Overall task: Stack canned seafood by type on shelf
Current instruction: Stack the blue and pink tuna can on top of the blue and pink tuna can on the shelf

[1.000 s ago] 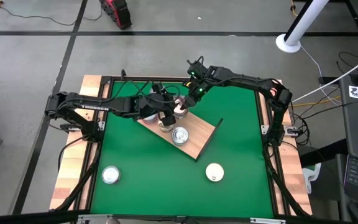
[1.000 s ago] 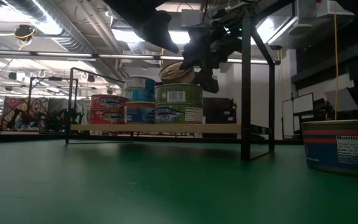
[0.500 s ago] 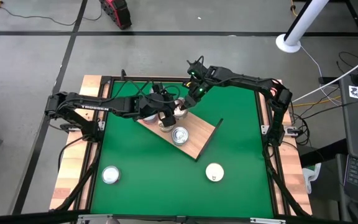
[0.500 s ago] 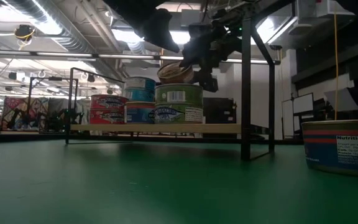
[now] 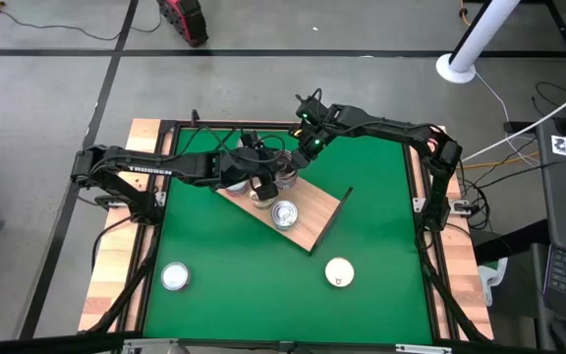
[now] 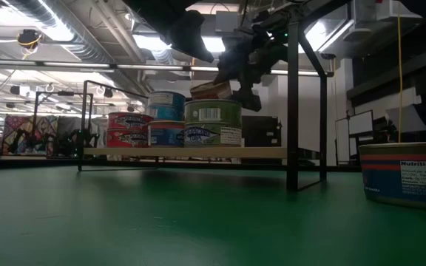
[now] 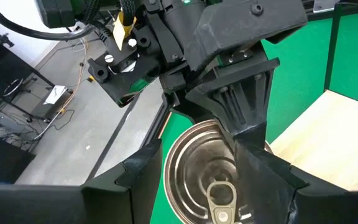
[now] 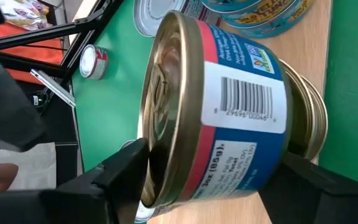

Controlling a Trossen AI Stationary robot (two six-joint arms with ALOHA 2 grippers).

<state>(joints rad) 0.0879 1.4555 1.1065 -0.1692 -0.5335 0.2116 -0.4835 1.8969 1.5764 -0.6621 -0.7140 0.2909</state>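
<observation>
1. Two claws, the left claw and the right claw, are meeting over the shelf on the green tabletop.
2. Low down, a tin is sitting tilted on a green-labelled can.
3. Left claw's fingers are standing parted above a lid.
4. Right claw's fingers are flanking that tin; grip unclear.

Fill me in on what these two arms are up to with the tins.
The right gripper is setting a short round tin with a red-and-blue label on top of a green-labelled tin on the light-brown wooden shelf board. Its fingers bracket the tin's sides. The left gripper hovers right beside that stack with open, empty fingers. Two silver-lidded tins wait on the green table mat.
</observation>
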